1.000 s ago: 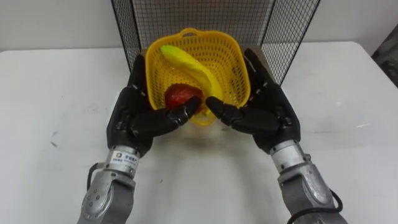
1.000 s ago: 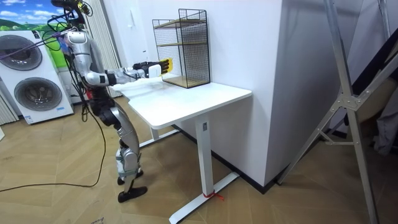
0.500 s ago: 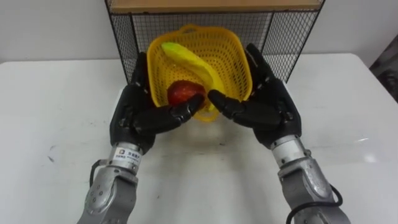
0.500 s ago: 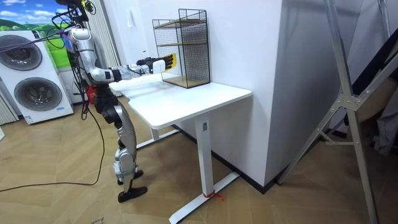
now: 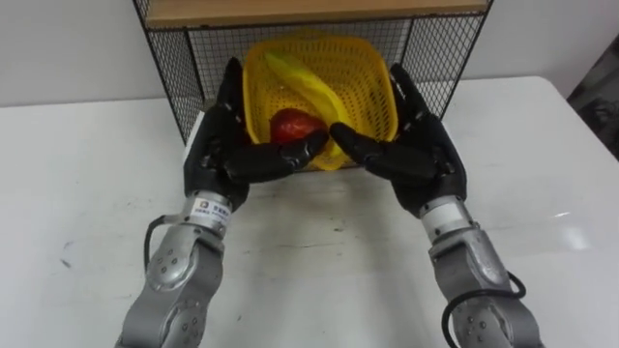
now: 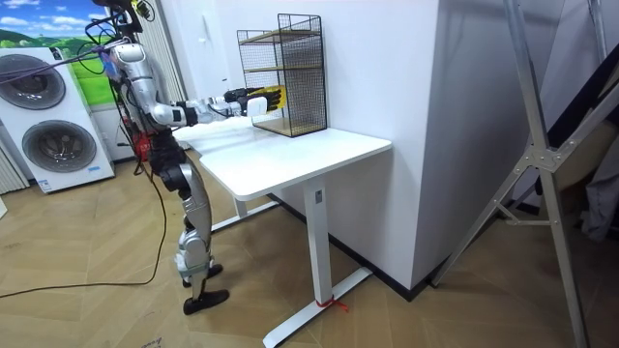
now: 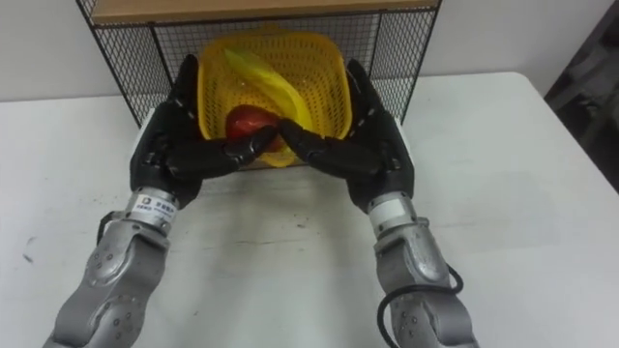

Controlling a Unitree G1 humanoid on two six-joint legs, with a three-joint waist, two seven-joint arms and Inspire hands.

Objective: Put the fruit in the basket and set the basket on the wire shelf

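Two straight-fingered palms (left hand point(image 5: 219, 155), right hand point(image 5: 422, 155)) squeeze the basket point(image 5: 340, 60) between them.

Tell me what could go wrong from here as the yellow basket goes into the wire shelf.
1. The yellow plastic mesh basket is only pressed between the left hand and the right hand, fingers straight; it might slip or tip.
2. The hands flank it close to the black wire shelf side walls and could snag there.
3. The yellow banana leans up toward the rim above the red apple; a tilt might spill it.
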